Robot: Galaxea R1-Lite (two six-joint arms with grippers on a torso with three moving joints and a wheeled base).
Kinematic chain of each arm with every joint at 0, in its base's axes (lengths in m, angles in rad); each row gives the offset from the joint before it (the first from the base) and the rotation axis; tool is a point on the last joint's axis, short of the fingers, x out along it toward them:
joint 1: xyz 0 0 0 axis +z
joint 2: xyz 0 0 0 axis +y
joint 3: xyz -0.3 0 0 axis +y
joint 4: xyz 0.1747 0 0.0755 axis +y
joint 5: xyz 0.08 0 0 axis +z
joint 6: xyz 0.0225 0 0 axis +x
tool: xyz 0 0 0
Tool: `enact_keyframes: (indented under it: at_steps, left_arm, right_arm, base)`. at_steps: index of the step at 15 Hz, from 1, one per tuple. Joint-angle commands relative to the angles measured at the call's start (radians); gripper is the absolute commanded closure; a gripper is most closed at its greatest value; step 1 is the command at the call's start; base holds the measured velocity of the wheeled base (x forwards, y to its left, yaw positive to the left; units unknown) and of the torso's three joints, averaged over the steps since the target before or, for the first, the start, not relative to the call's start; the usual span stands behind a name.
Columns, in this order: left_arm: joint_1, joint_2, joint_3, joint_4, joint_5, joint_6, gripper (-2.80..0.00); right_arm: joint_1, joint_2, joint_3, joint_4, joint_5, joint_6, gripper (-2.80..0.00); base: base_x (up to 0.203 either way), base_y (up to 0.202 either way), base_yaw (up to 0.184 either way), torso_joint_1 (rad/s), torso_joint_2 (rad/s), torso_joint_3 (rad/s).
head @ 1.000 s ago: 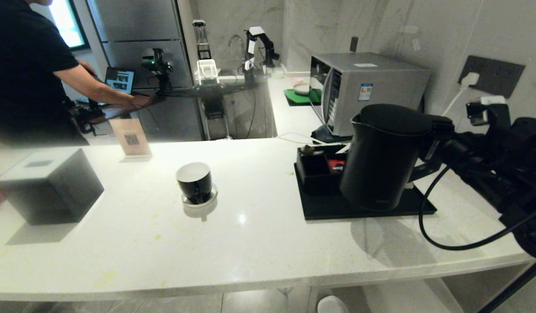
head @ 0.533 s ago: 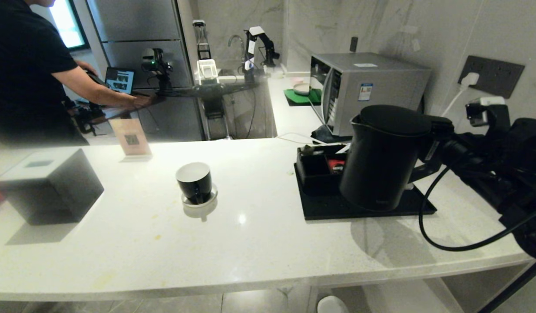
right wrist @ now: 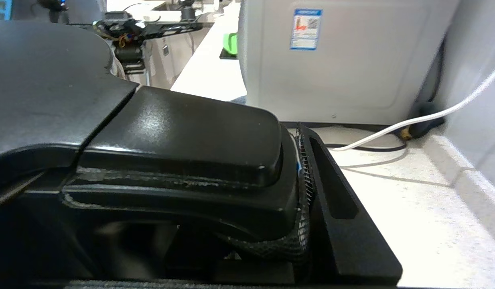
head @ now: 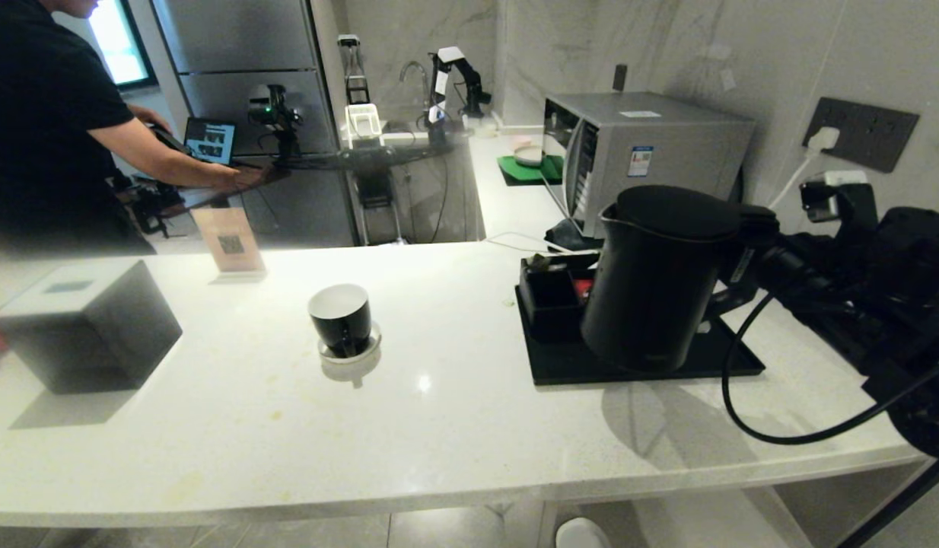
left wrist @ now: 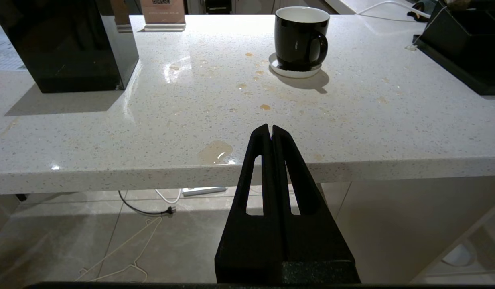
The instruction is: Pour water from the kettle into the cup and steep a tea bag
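Observation:
The matte black kettle (head: 656, 281) stands upright over the black tray (head: 568, 371) at the right, its spout toward the cup. My right gripper (head: 746, 262) is shut on the kettle's handle (right wrist: 183, 132) from the right. One finger (right wrist: 335, 192) shows pressed against the handle's side; the other is hidden behind it. The glossy black cup (head: 340, 316) with a white inside sits on a small coaster mid-counter, well left of the kettle, and also shows as the cup (left wrist: 299, 38). My left gripper (left wrist: 270, 129) is shut and empty, held before the counter's front edge. The tea bag is out of view.
A black organiser box (head: 549, 301) sits on the tray behind the kettle. A microwave (head: 652, 148) stands at the back right, a black cube box (head: 89, 323) at the far left, a card sign (head: 227, 240) behind the cup. A person (head: 43, 122) stands back left. Small spills (left wrist: 215, 151) dot the counter.
The kettle and my right arm have shifted a little to the left, toward the cup. The cup and my left gripper have not moved.

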Motion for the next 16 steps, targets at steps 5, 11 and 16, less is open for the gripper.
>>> enact_keyframes:
  at_steps: [5,11,16]
  left_arm:
    - [0.0,0.001,0.0,-0.001,0.0,-0.001,0.0]
    - [0.0,0.001,0.0,-0.002,0.0,-0.002,0.0]
    - [0.0,0.0,0.0,0.0,0.002,-0.001,0.0]
  right_arm:
    - [0.019,0.013,-0.001,-0.008,0.0,0.0,0.0]
    - [0.046,0.014,-0.001,-0.008,0.0,0.001,0.0]
    - [0.06,0.014,-0.001,-0.009,0.0,0.001,0.0]
  base:
    - [0.0,0.0,0.0,0.0,0.0,0.0]
    - [0.0,0.0,0.0,0.0,0.0,0.0]
    - [0.0,0.0,0.0,0.0,0.0,0.0]
